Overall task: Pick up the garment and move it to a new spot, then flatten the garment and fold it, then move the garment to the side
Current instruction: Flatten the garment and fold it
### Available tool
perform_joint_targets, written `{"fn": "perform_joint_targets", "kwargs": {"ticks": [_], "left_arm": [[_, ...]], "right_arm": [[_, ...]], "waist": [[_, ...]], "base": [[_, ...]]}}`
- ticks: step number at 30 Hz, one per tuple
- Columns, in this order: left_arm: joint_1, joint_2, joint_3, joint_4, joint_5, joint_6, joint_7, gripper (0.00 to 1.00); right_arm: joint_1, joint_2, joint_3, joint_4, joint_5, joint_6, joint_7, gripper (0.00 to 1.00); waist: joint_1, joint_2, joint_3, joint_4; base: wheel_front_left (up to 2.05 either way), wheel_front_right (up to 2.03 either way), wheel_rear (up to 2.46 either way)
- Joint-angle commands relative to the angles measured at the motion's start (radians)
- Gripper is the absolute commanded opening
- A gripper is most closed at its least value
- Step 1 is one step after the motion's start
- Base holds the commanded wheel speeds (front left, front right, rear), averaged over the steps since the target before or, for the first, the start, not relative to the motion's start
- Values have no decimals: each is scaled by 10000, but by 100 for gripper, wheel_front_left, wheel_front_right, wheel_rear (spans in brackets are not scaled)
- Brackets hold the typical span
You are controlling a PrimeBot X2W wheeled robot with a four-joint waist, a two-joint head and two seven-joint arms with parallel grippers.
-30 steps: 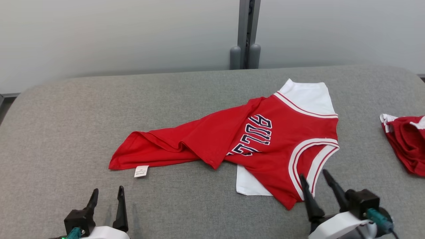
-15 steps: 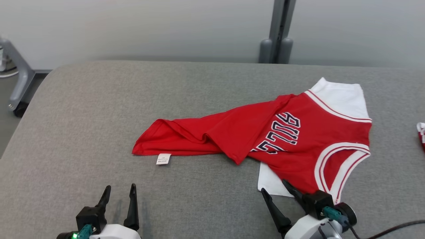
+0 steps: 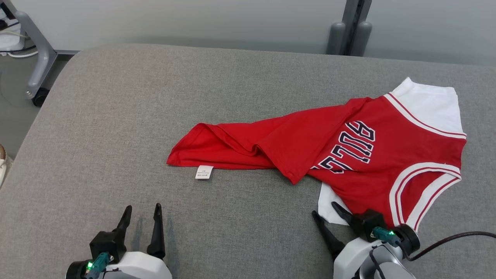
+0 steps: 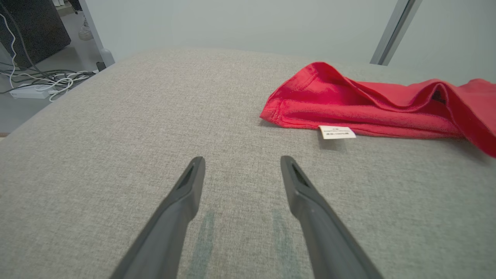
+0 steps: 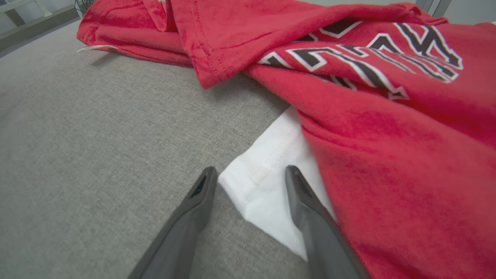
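Garment (image 3: 294, 143) lies rumpled; right gripper (image 3: 324, 209), spread astride its white sleeve corner (image 5: 263, 190), should close right by the edge; left gripper (image 3: 142, 208) hangs spread.

The grey fabric-covered tabletop (image 3: 116, 116) is bare across the left half and lower middle of the head view, so a gripper can pass there. The crumpled red jersey-style garment with white sleeves (image 3: 310, 143) blocks the centre and right. A grey wheeled metal frame leg (image 3: 38, 73) stands at upper left, off the surface. A black cable (image 3: 472, 232) trails at lower right.
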Motion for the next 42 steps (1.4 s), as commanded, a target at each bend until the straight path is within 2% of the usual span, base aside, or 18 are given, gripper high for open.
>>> {"fn": "perform_joint_targets", "kwargs": {"ticks": [1, 2, 9, 14, 18, 22, 29, 36, 42], "left_arm": [[-219, 40, 3, -30, -11, 85, 1, 100], [-210, 41, 9, -27, -21, 85, 1, 100], [-8, 39, 133, 67, 51, 45, 1, 100], [148, 36, 216, 72, 105, -6, -1, 100], [208, 41, 197, 97, 78, -46, 1, 100], [176, 44, 129, 160, 15, -55, 1, 100], [157, 42, 14, 259, 1, -70, 1, 100], [270, 41, 98, 306, -31, -44, 1, 100], [313, 39, 231, 274, 88, -68, 1, 100]], "right_arm": [[16, -70, 21, 264, -10, -3, 94, 21], [-39, -70, -71, 229, -12, -3, 95, 0], [128, -416, -940, -1391, -112, -3, 50, 0], [377, -964, -1826, -2892, -360, -3, 48, 0], [209, -1445, -2463, -3553, -612, -3, 50, 0], [-446, -1956, -2693, -3608, -854, -3, 50, 0], [-1341, -2501, -2239, -3181, -1111, -3, 50, 0], [-129, -2223, -2211, -2785, -884, -3, 51, 0], [1253, -1978, -1858, -2634, -651, -3, 50, 0]], "waist": [[0, 0, 39, -3], [0, 0, 59, -22], [0, 0, -284, -413], [0, 0, -693, -864], [0, 0, -828, -1170], [0, 0, -834, -1321], [0, 0, -746, -1243], [0, 0, -783, -1138], [0, 0, -762, -1395]], "base": [[0, 0, 0], [0, 0, 0], [0, 0, 0], [0, 0, 0], [0, 0, 0], [0, 0, 0], [0, 0, 0], [0, 0, 0], [0, 0, 0]]}}
